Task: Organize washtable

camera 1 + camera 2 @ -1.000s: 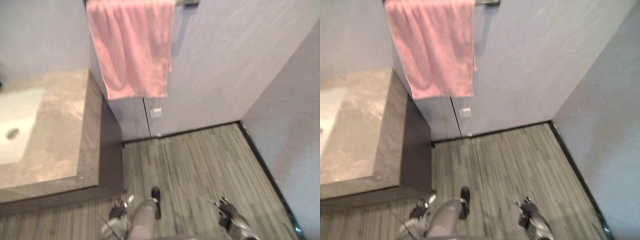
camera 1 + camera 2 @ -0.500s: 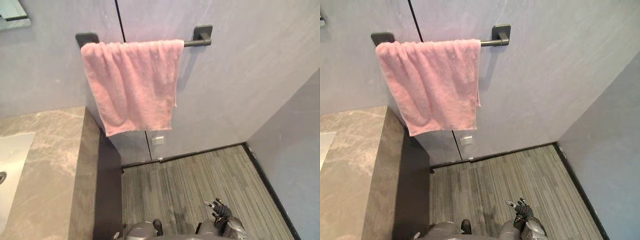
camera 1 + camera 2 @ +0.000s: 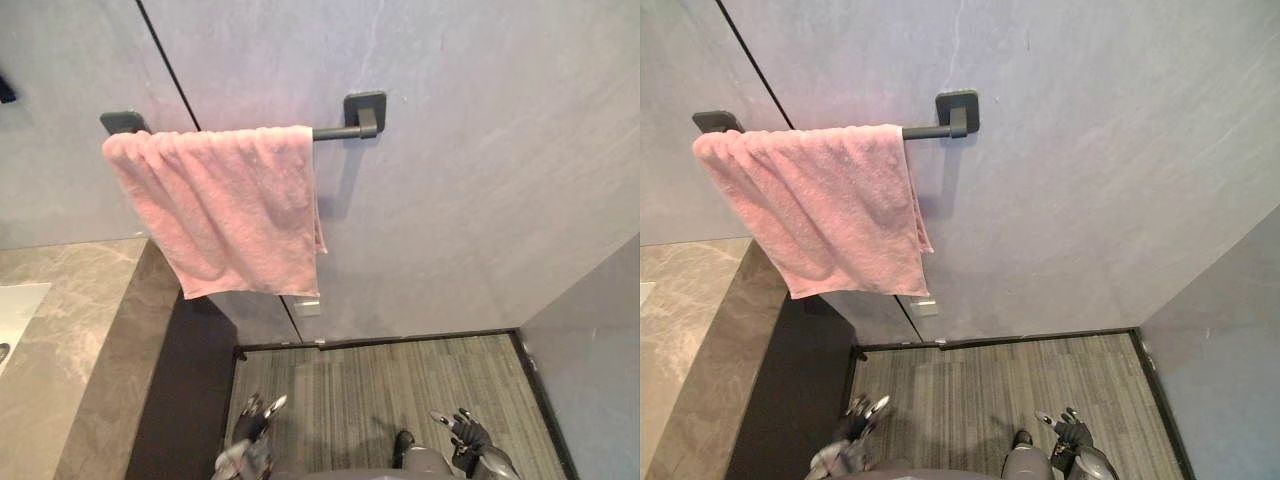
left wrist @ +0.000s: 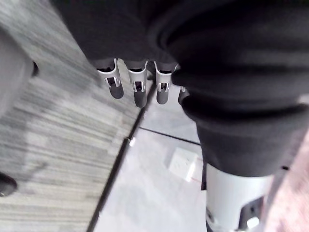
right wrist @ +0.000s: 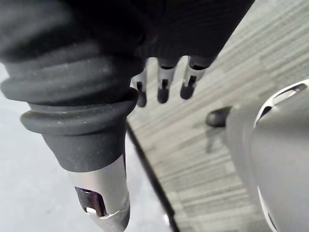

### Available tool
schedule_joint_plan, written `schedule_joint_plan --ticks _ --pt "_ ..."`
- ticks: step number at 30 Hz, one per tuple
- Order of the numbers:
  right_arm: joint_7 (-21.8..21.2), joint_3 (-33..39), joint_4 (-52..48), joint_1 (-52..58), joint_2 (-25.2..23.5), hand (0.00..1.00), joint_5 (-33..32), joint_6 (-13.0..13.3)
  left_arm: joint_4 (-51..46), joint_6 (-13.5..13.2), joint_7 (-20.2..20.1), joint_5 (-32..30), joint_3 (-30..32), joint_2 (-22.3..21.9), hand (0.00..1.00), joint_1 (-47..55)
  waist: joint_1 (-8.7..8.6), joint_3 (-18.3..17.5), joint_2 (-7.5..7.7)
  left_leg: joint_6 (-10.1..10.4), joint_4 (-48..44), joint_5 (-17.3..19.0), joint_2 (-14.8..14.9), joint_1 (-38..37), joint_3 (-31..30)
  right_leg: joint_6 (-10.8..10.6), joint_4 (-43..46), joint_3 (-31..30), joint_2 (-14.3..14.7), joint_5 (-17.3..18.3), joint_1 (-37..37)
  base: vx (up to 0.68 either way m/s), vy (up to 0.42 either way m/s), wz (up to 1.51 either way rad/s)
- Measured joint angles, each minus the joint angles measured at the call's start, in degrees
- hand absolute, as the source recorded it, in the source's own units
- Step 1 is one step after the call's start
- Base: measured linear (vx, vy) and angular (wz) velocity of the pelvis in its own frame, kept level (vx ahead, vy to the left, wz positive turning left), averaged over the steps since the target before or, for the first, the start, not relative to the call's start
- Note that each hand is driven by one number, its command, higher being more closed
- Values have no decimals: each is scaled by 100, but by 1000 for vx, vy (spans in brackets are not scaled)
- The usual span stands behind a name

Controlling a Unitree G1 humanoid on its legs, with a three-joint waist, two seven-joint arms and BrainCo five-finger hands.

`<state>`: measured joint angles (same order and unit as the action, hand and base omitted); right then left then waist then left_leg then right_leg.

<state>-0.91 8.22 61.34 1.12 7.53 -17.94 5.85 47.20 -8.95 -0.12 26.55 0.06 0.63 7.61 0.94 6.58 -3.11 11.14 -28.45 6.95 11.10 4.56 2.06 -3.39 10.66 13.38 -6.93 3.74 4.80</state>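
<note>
Grey wall [image 3: 480, 150] ahead; pink towel [image 3: 225, 205] draped on rail [image 3: 338, 131], upper left. Lower-left edge: washtable [image 3: 70, 330]. Bottom of frame: left hand [image 3: 250, 420], right hand [image 3: 470, 435], fingers relaxed, empty. Probably best: face washtable before reaching.

A towel [image 3: 225, 210] hangs over a bar [image 3: 335, 131] on the back wall [image 3: 480, 180]. It covers the left part of the bar, and the right end sticks out past it. The washtable [image 3: 90, 340] stands on the left, below the towel, against the wall, with a sink [image 3: 15, 315] in its top at the far left. A small wall plate [image 3: 308, 307] sits just under the towel. The floor [image 3: 400, 385] lies right of the washtable, and a side wall [image 3: 600, 370] stands further right. The left hand [image 3: 252, 420] hangs over the floor near the washtable; the right hand [image 3: 470, 432] hangs well apart from it, to the right
</note>
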Motion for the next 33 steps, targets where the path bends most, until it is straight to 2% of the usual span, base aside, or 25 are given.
schedule_joint_plan --ticks 1,2,3,4,5,6,7,12,13,15,18,21,23,27,30,33 --pt "18 4 -4 0 -20 0 0 0 -5 -9 10 29 0 3 0 -5 -2 21 32 6 -148 -97 11 32 61 24 -86 13 -4 -15 -111 127 -77 11" --pt "89 5 -21 6 -81 0 -1 -3 -12 -13 19 94 4 13 0 4 10 71 159 -84 -285 -70 80 70 254 113 -270 24 -42 -76 -303 153 -71 11" --pt "142 32 -253 34 -94 0 -6 -3 -77 -9 14 170 2 2 0 33 9 70 101 -364 23 153 101 92 506 119 -416 42 -46 -98 -413 155 -42 7" --pt "167 32 -365 40 -81 0 -6 -1 -97 -2 17 191 4 -1 0 33 6 83 78 -419 225 191 73 94 576 104 -461 41 -58 -107 -445 141 20 1" --pt "196 33 -563 31 -75 0 -10 8 -201 -1 29 205 34 1 0 45 15 93 42 -445 844 179 -38 100 662 27 -512 42 -105 -150 -464 129 83 -7" --pt "194 15 -733 69 -72 0 -21 26 -391 -3 49 220 64 -4 0 69 12 42 -56 -355 1697 -173 -146 33 640 -67 -538 44 -87 -188 -452 164 144 -19" --pt "201 0 -825 43 -65 0 -31 29 -598 -10 59 246 103 22 0 82 38 15 -158 -495 1963 -469 -147 23 681 -139 -600 -9 -7 -190 -461 184 148 -19" --pt "177 -252 -1351 222 -395 0 -25 37 -1737 -47 299 309 806 62 0 130 19 -66 207 -629 2647 -602 -528 -285 848 -263 -1004 -87 -265 -305 -577 155 99 -6" --pt "157 -261 -1351 266 -396 0 38 37 -2115 -56 405 271 1051 59 0 137 16 -68 205 -634 2755 -606 -622 -392 896 -277 -1055 -85 -314 -302 -633 172 79 -8" --pt "99 -307 -1350 279 -396 0 69 37 -2664 -123 561 157 1423 59 0 133 12 -79 184 -636 2831 -607 -630 -457 906 -277 -1105 -76 -328 -302 -691 128 29 -2" --pt "57 -500 -1348 332 -412 0 178 38 -3592 -362 1057 -337 1888 45 0 116 4 -96 163 -636 2858 -607 -603 -535 897 -276 -1108 -6 -278 -303 -784 103 -13 6" --pt "58 -555 -1322 403 -360 0 286 40 -4232 -536 1447 -890 1981 -70 0 147 4 -208 49 -635 2963 -607 -567 -678 897 -274 -1141 60 -230 -305 -914 84 -29 6" --pt "57 -661 -1320 439 -321 0 295 43 -4509 -557 1624 -1134 1988 -114 0 168 8 -298 22 -628 3066 -611 -548 -776 899 -273 -1187 73 -200 -305 -988 53 -18 0" --pt "58 -706 -1206 457 -319 0 431 81 -5636 -631 2108 -2047 2042 -350 0 300 13 -338 79 -612 3052 -621 -514 -790 902 -273 -1185 51 -211 -305 -1002 -8 -5 0" --pt "61 -715 -1014 544 -310 0 535 126 -6543 -803 2476 -2671 2209 -385 0 295 20 -348 95 -611 3046 -621 -514 -795 902 -273 -1182 29 -214 -305 -1002 -66 -10 -2" --pt "60 -776 -852 559 -283 0 589 156 -6980 -913 2687 -2921 2395 -376 0 268 21 -351 92 -599 3049 -629 -514 -805 903 -273 -1182 -1 -211 -303 -1001 -97 -14 -4"
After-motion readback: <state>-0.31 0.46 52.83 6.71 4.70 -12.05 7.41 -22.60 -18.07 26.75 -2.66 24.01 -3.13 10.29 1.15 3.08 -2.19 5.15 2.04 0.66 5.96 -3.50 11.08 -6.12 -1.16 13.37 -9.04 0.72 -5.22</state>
